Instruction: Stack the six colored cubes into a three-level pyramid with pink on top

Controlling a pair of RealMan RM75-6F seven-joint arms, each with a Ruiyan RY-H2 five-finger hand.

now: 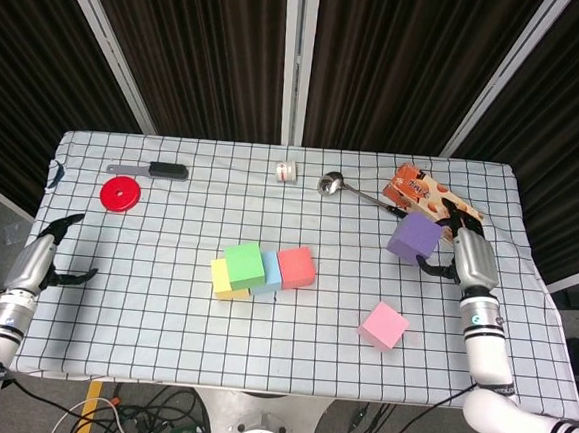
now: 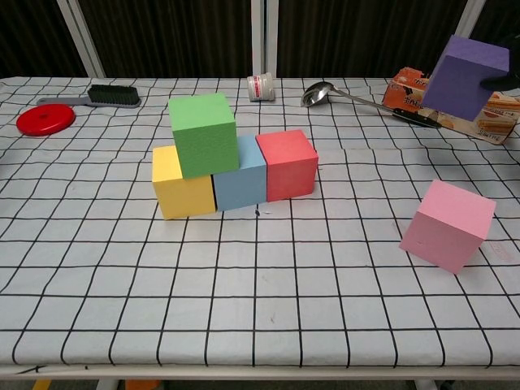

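Note:
My right hand grips the purple cube and holds it in the air over the right side of the table. Yellow, blue and red cubes stand in a row at mid-table. The green cube sits on top, over the yellow and blue ones. Near the right front the pink cube lies alone on the cloth. Over the table's left edge my left hand hangs with its fingers apart, holding nothing.
Along the back are a red disc, a black brush, a small white jar, a metal ladle and an orange snack box. The checked cloth covers the whole table.

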